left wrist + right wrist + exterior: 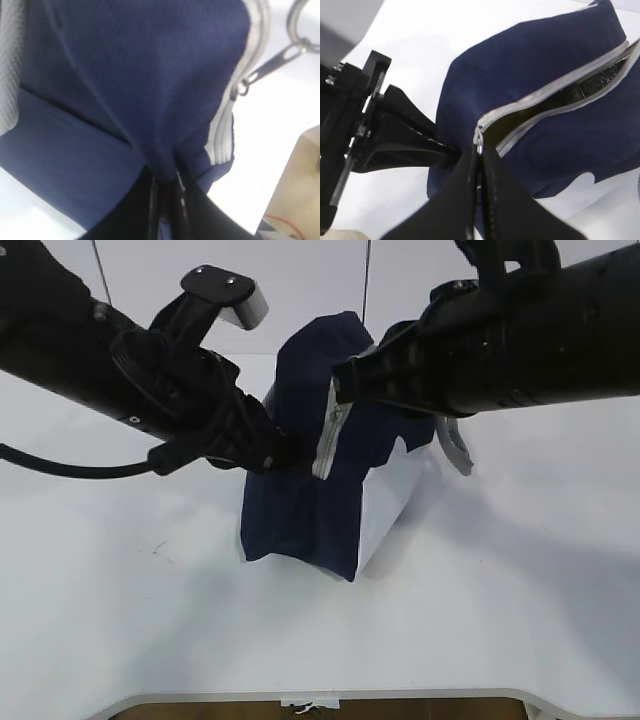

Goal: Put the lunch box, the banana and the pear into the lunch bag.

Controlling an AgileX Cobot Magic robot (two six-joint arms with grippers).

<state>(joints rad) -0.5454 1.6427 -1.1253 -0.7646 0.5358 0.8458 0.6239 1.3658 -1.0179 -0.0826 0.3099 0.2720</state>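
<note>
**A:** So where's everything at? The bag (310, 495) sits mid-counter (120, 620), navy, white end panel toward 4 o'clock. The left hand (165, 200) comes in from 9 o'clock and is pinched tight on a fold of the navy fabric. The right hand (479, 165) comes in from 3 o'clock, clamped closed right at the end of the zipper (545, 102), on the slider's pull.

**B:** And the zipper's partly open, yeah? In the right wrist view there's a gap with shiny lining running off toward 2 o'clock.

**A:** Yep. No lunch box, banana or pear showing in any view, so either off-frame or hidden, can't say.

**B:** What worries me: the bag's soft and only held by that fabric pinch. If the right hand tugs the zipper, the cloth could slide out of the left hand and the whole bag just drags along the counter instead of opening.

**A:** Or the bag tips. It's standing kind of slumped already. Also if the slider sticks, pulling does nothing but bunch the fabric.

**B:** The ring pull (300, 22) stretches taut up at 1 o'clock in the left wrist view, held by the right hand. It could snag.

**A:** And both arms are crowded over the bag, so they could bump.
</note>
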